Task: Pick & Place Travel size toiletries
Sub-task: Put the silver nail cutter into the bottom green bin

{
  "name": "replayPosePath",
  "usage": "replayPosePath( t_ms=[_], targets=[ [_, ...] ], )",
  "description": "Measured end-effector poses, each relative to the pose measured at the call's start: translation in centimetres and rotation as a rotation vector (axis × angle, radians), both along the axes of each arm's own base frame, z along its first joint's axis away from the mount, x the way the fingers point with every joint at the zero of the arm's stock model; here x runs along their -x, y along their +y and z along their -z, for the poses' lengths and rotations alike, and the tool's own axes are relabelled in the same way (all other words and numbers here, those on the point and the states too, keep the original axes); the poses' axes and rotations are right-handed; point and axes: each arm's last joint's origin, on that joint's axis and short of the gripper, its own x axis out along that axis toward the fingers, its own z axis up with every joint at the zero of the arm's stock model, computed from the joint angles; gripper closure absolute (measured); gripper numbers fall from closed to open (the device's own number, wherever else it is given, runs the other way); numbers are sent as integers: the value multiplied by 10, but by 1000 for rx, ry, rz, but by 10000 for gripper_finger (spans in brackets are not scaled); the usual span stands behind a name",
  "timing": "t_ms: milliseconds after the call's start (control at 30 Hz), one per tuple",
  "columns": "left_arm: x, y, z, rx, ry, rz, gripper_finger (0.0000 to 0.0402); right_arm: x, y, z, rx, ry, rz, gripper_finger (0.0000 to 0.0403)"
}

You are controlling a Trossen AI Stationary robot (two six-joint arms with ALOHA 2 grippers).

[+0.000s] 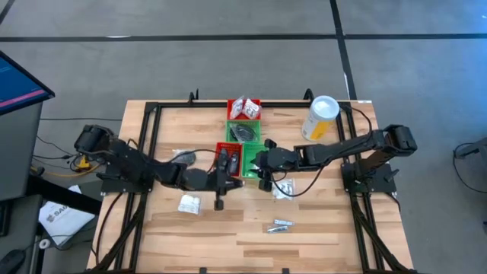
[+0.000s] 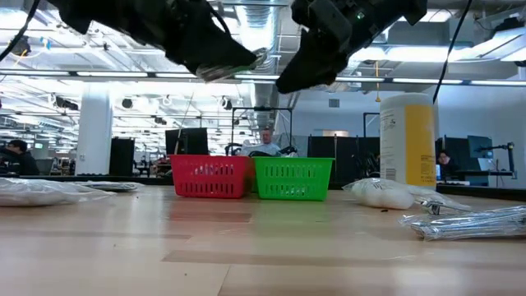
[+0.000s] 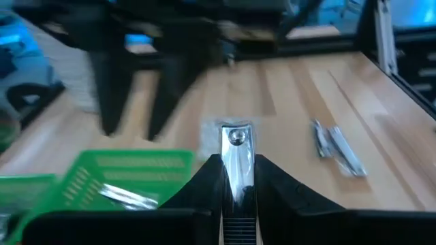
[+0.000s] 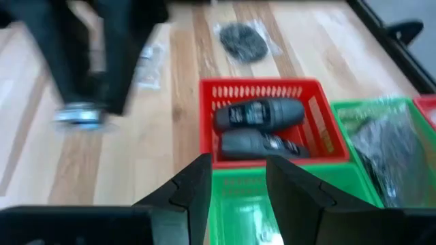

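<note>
Two dark arms fill the middle band of the overhead frame — matte black, chunky at the joints, slimmer along the links. The left arm (image 1: 129,164) starts at a rounded black shoulder block at centre-left; a thin black cable loops beside it. The right arm (image 1: 346,147) runs from a boxy black shoulder at centre-right, with a dark cable trailing under its forearm. Each ends in a claw: the left claw (image 3: 235,178) shows two black wedge-shaped fingers at the bottom of its wrist frame — the right claw (image 4: 235,180) has the same angular black fingers, flat-faced with bevelled edges.
</note>
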Motion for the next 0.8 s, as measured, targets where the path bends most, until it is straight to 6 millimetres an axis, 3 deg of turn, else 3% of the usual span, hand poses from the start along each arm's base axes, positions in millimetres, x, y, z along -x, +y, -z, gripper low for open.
replayPosePath(
  t_ms=[467,800],
  targets=[
    [-5,34,-3,-19,-7,-109,349,-2,4,-4,8,-46,-22,273],
    [-6,39,-3,-28,-6,-121,348,-4,5,-6,16,-72,-36,273]
  ],
)
